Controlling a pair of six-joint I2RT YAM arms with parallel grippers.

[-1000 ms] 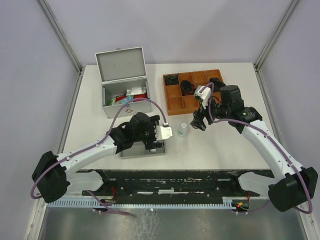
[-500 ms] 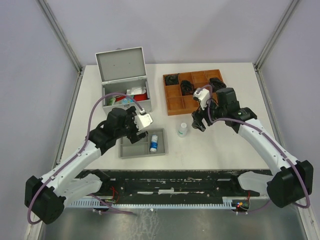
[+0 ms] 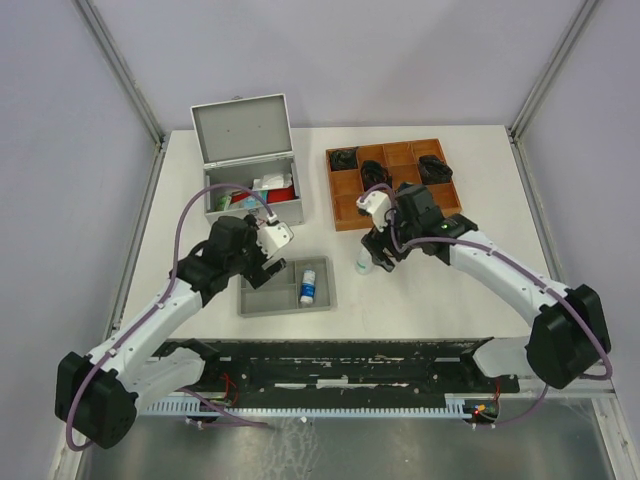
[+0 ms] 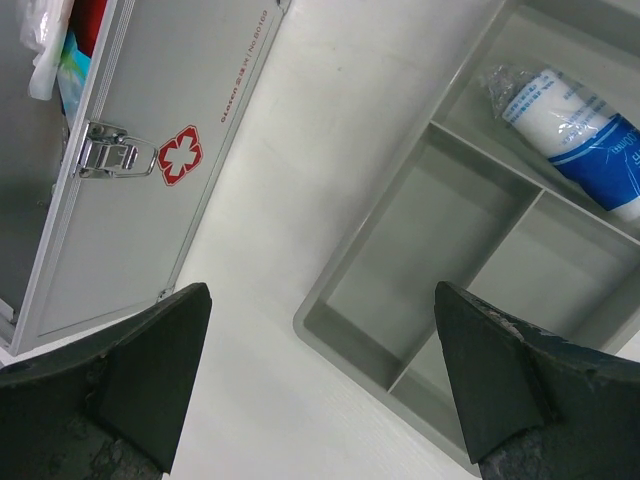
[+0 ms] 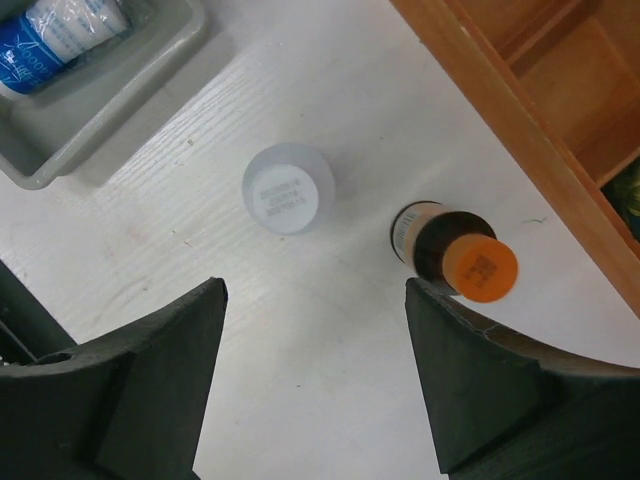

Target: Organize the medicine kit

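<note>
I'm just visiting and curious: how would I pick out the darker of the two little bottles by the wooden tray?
Start at the brown wooden tray on the right of the table. Two small bottles stand just off its edge. The dark bottle is nearer it, and its orange cap sets it apart from the white-capped bottle.

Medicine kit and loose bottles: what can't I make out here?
- medicine kit contents: too small in the top view; cut by the left wrist view's edge.
- orange-capped bottle: hidden under the right arm in the top view; label unreadable in the right wrist view.
- dark items in the wooden tray: too small in the top view.
</note>
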